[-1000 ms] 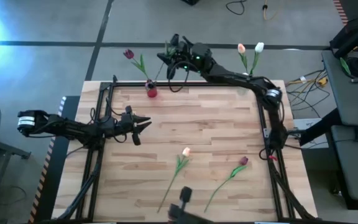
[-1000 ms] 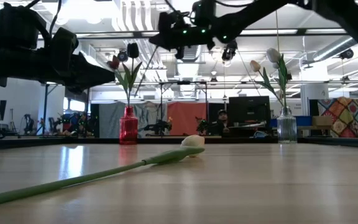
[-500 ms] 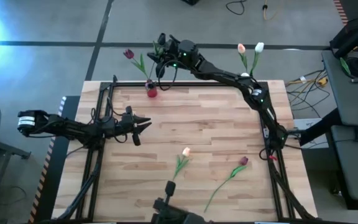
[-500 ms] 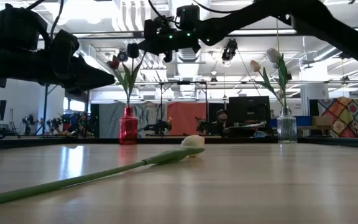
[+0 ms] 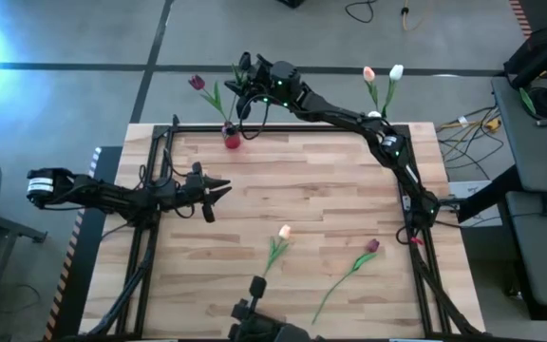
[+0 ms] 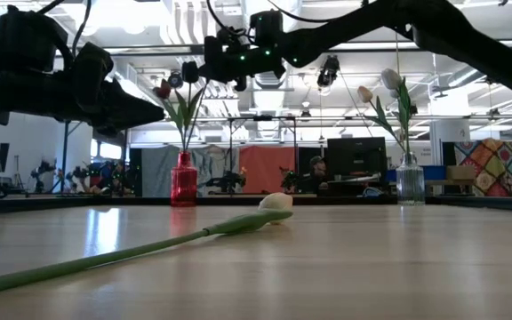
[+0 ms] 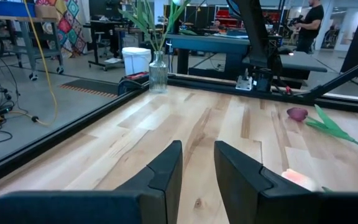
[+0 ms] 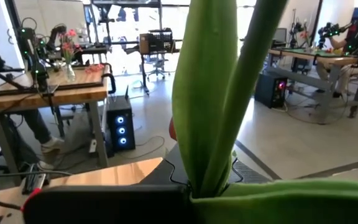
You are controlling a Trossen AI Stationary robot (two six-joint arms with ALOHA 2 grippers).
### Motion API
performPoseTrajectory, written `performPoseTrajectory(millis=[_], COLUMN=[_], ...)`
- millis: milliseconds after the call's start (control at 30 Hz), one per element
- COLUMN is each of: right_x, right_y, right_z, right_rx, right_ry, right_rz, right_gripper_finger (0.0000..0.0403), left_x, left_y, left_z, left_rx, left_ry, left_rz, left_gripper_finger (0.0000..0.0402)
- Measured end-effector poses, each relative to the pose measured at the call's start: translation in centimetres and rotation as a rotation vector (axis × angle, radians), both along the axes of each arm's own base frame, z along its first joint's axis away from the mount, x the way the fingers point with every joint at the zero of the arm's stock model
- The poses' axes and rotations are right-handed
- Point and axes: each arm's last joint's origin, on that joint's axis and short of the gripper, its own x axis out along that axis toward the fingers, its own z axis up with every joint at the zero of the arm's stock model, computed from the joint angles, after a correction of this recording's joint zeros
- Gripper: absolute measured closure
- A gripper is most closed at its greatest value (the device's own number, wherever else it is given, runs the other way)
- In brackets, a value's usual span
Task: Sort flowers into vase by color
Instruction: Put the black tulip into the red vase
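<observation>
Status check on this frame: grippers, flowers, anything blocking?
Right gripper shut on a flower stem above the red vase. Left gripper waits over the table's left side. Two flowers on table; nothing blocking.

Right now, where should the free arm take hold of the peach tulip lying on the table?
Grip the peach tulip mid-stem, below its leaves, coming straight down from above. It lies flat on the table, head toward the far edge, so close the fingers across the thin stem.

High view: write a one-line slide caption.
Right gripper holds a flower above the red vase; two tulips lie on the table.
</observation>
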Motion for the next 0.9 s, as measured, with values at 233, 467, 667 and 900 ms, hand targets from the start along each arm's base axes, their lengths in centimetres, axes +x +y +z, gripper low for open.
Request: performPoseTrajectory(millis=[233,467,667,900], right_x=[0.1,0.4,0.6,0.7], right_y=[0.1,0.7,1.1,1.2], right_z=[-0.4,-0.3,-0.4,-1.0], right_rx=[0.002,-0.022,-0.032,-0.010], right_ry=[0.029,0.034,0.040,0.087], right_rz=[0.003,0.015,0.023,0.027], right_gripper_finger=[0.0394,0.0394,0.0394,0.0394], left_x=[0.0,0.0,0.0,0.0], left_y=[0.0,0.0,0.0,0.0], left_z=[0.0,0.0,0.0,0.0], left_rx=[0.000,0.000,0.000,0.000], left_ry=[0.000,0.000,-0.001,-0.002], left_rz=[0.000,0.000,0.000,0.000], left_gripper_finger=[0.0323,0.0323,0.0323,0.0323])
